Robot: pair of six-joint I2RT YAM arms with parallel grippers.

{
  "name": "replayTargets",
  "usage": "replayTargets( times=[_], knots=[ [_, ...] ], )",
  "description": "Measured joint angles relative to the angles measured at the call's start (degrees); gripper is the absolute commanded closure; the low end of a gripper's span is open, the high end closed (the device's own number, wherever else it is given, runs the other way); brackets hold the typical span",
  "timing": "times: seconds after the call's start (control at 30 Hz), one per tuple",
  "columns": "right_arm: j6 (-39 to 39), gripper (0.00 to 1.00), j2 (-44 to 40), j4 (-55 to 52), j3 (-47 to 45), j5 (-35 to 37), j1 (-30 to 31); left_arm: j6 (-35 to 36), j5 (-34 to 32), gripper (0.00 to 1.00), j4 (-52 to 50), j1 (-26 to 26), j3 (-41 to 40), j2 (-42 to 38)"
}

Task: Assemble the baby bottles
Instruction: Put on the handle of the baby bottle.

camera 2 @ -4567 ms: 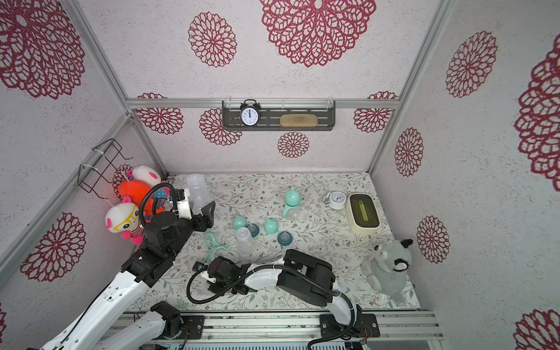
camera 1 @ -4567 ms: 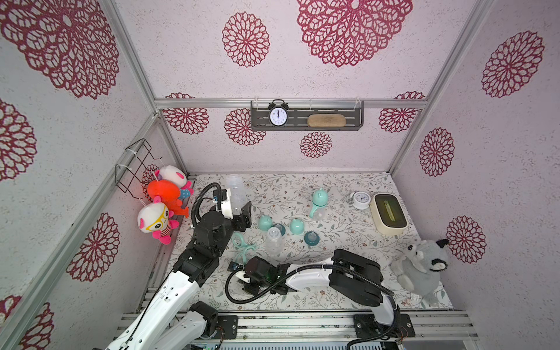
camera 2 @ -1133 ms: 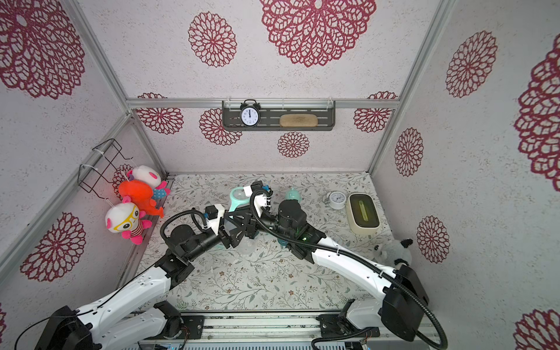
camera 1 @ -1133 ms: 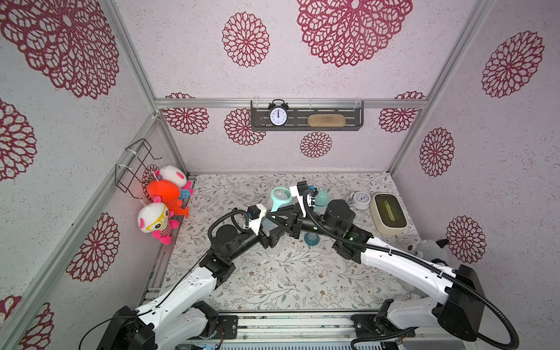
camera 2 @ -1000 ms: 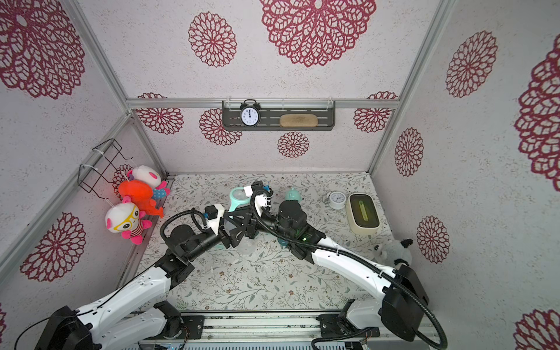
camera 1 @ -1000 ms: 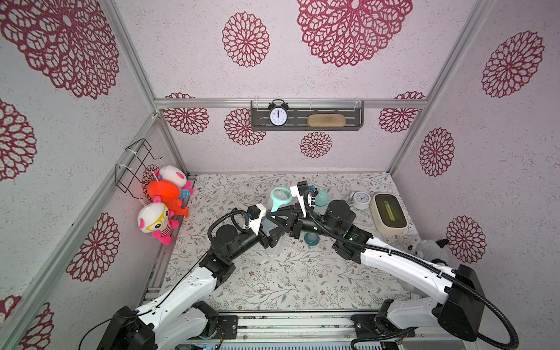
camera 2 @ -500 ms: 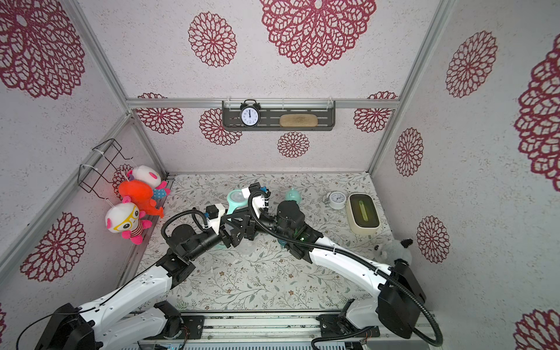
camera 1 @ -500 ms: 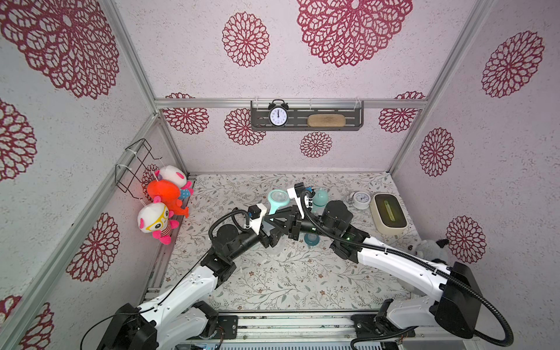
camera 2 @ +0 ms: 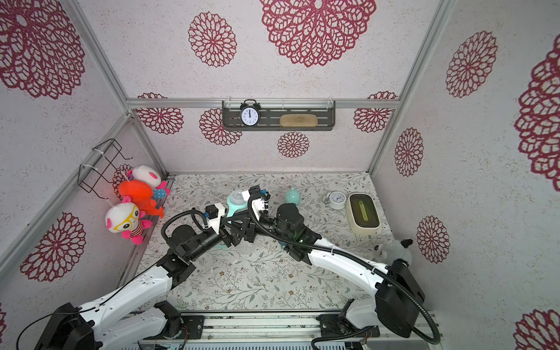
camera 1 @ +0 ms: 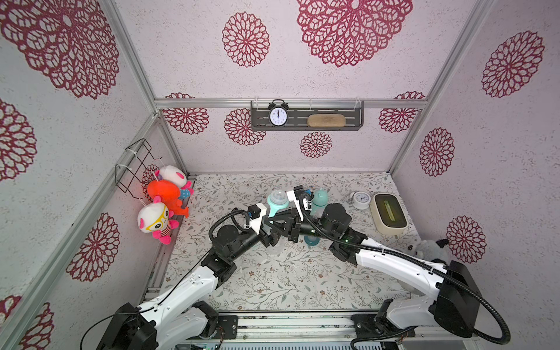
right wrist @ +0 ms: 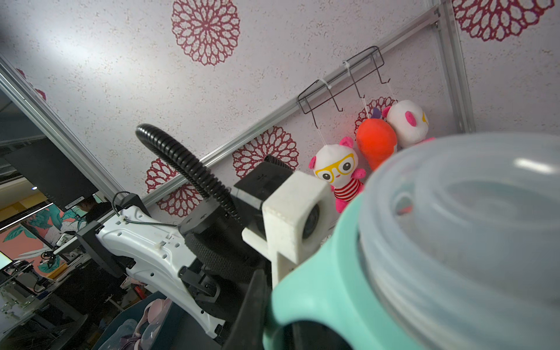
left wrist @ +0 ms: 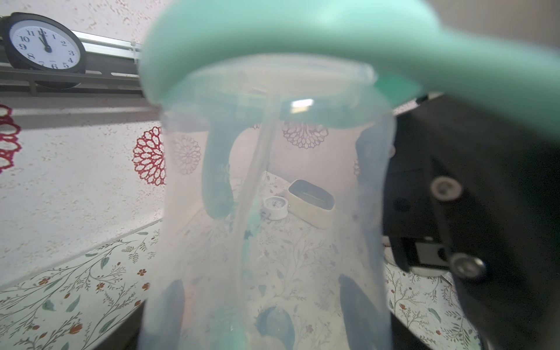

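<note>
One of the baby bottles [camera 1: 276, 200] [camera 2: 238, 199] is held up above the middle of the mat, its open mouth toward the top views and a mint handle ring [right wrist: 321, 291] round its neck. My left gripper [camera 1: 268, 223] [left wrist: 263, 306] is shut on its clear body [left wrist: 272, 197]; its dark fingers [left wrist: 356, 306] show through the plastic. My right gripper [camera 1: 290, 225] [right wrist: 291, 318] is shut on the mint handle ring, one black finger [right wrist: 257, 303] against it. A capped bottle [camera 1: 320, 198] [camera 2: 293, 197] stands behind. A dark teal collar [camera 1: 312, 241] lies on the mat.
At the back right are a white alarm clock [camera 1: 360, 200] and a cream box [camera 1: 389, 213], with a grey plush [camera 1: 430, 248] at the right edge. Plush toys [camera 1: 163, 206] hang on the left wall. A shelf with a black clock [camera 1: 278, 116] is on the back wall.
Since several seconds ago my right arm has come up from the front left to the middle, and my left arm has come there from further back on the left, with the bottle already held up. Over the last second they shifted only slightly.
</note>
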Motion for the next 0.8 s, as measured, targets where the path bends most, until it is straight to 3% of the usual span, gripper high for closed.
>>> replayTargets(
  times=[0.13, 0.3, 0.8],
  knots=[
    [0.0, 0.82, 0.0, 0.5, 0.0, 0.2, 0.3, 0.0, 0.0, 1.0, 0.6, 0.0, 0.0, 0.0],
    [-0.3, 0.6, 0.0, -0.7, 0.0, 0.5, 0.4, -0.1, -0.2, 1.0, 1.2, 0.0, -0.1, -0.1],
    [-3.0, 0.3, -1.8, -7.2, 0.2, 1.5, 0.5, 1.0, -2.7, 1.0, 0.9, 0.0, -1.2, -0.4]
  ],
)
